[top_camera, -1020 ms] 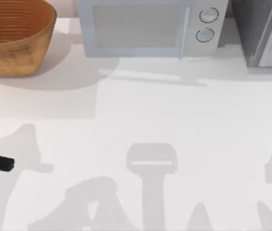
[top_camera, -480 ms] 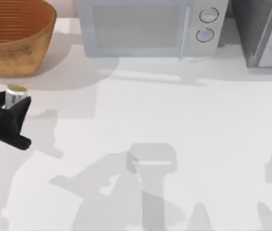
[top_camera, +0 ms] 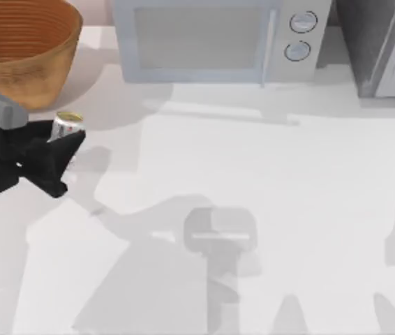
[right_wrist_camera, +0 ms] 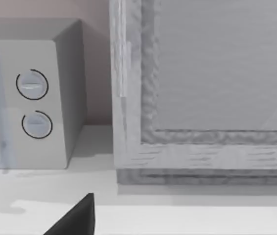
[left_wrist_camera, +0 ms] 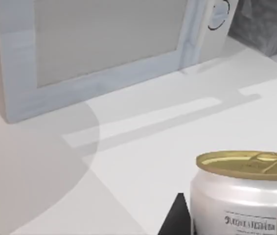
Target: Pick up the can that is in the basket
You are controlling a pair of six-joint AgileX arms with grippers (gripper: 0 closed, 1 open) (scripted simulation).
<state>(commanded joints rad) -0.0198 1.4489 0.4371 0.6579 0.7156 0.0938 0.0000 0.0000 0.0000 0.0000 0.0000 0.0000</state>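
Wicker basket (top_camera: 23, 66) (can (top_camera: 65, 126) outside, L hand (top_camera: 61, 150))

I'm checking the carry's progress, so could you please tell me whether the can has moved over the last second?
Yes. Held in the left end effector, the can has travelled rightward from the table's left edge and up the top view, closer to the basket but outside it.

Woven tan wicker forms the basket (top_camera: 23, 63), its ribbed inside a warmer orange-brown. The can (left_wrist_camera: 246, 196) shows smooth, satiny silver-white metal under a glossy gold-coloured lid. Matt black fingers of the left gripper (top_camera: 61, 143) clasp it. The table (top_camera: 253, 181) is plain matt white; the microwave (top_camera: 211, 38) has a smooth, pale, dull casing.
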